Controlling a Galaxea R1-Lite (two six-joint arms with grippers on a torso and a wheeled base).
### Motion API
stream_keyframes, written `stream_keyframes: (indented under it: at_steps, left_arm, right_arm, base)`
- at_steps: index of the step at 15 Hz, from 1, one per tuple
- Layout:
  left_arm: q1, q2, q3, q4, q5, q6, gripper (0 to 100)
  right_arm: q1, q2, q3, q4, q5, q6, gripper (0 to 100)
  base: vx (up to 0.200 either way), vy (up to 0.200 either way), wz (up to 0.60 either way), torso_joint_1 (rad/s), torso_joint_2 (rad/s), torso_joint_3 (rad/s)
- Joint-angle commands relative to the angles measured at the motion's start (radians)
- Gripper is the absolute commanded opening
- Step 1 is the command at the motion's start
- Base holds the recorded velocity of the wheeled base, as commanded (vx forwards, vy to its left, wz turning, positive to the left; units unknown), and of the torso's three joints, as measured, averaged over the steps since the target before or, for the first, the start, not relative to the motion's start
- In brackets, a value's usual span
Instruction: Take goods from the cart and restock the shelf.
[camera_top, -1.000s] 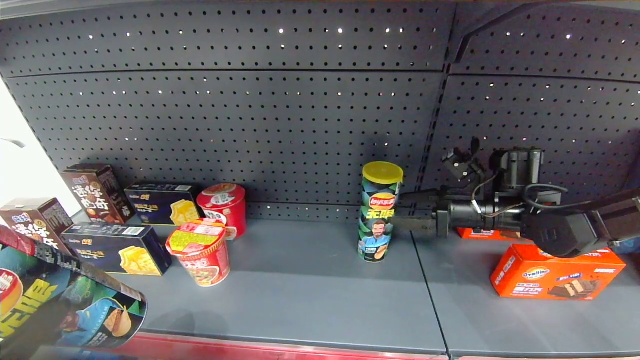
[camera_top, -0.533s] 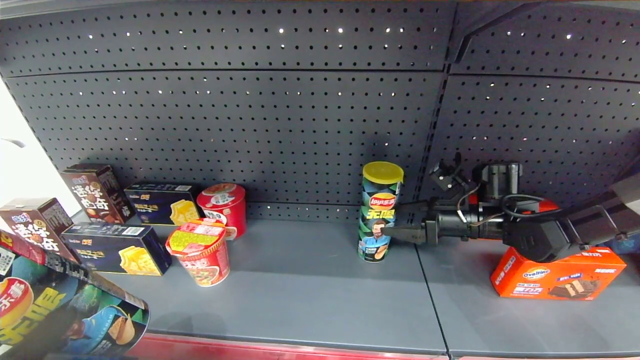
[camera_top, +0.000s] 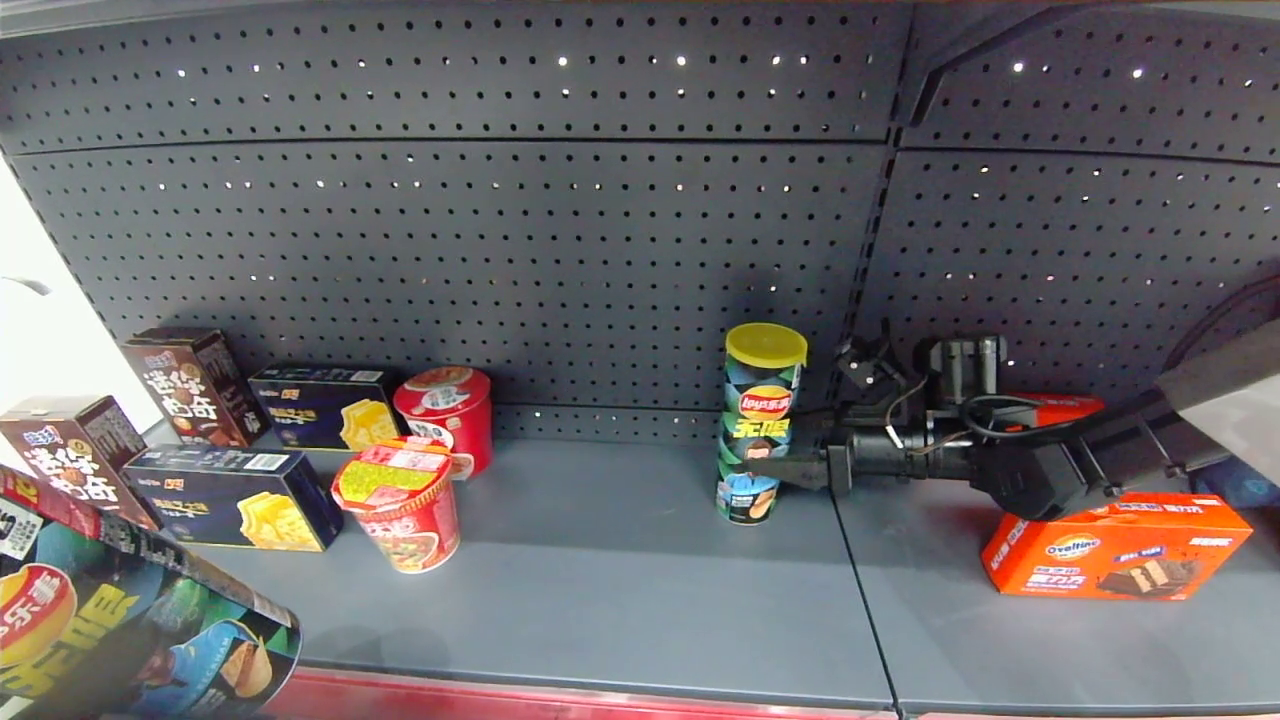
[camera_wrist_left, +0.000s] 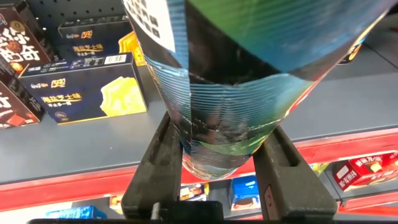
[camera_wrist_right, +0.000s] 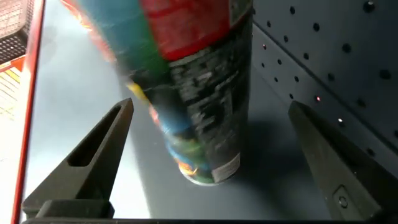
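Right wrist view: my right tool (camera_wrist_right: 210, 107) is open wide, one finger on each side of the chip can (camera_wrist_right: 214, 143). There is a gap on both sides, so it grips nothing. The can stands upright near the back edge of the shelf (camera_top: 620, 580), just by the seam between its two boards, with the orange box (camera_top: 1115, 545) well off toward the right edge. I judge the step is to take hold of this can or square it up. It is tall and narrow, so it should tip easily. I would centre it between the fingers first, so both meet it together, then close slowly. My left tool (camera_wrist_left: 221, 158) is clamped on a second can (camera_wrist_left: 230, 93) out by the shelf's front left corner; I would leave that arm parked.
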Motion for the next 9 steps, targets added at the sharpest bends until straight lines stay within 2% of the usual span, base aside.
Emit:
stream_keyframes:
  at_steps: [1,5,6,9]
  left_arm:
    - [0.0,-0.001,0.0,0.0,0.0,-0.001,0]
    - [0.0,0.001,0.005,0.0,0.0,0.001,0]
    - [0.0,0.001,0.006,0.0,0.0,-0.001,0]
    - [0.0,-0.001,0.008,0.0,0.0,0.001,0]
  right_arm:
    - [0.009,0.037,-0.027,0.002,-0.001,0.0,100]
    - [0.017,0.062,-0.047,-0.001,0.002,0.004,100]
    - [0.017,0.065,-0.047,-0.001,0.002,0.004,0]
    - [0.035,0.005,-0.031,0.006,-0.008,0.007,0]
  base:
    - [0.0,0.0,0.0,0.0,0.0,0.0]
    - [0.0,0.0,0.0,0.0,0.0,0.0]
    - [0.0,0.0,0.0,0.0,0.0,0.0]
    - [0.0,0.0,0.0,0.0,0.0,0.0]
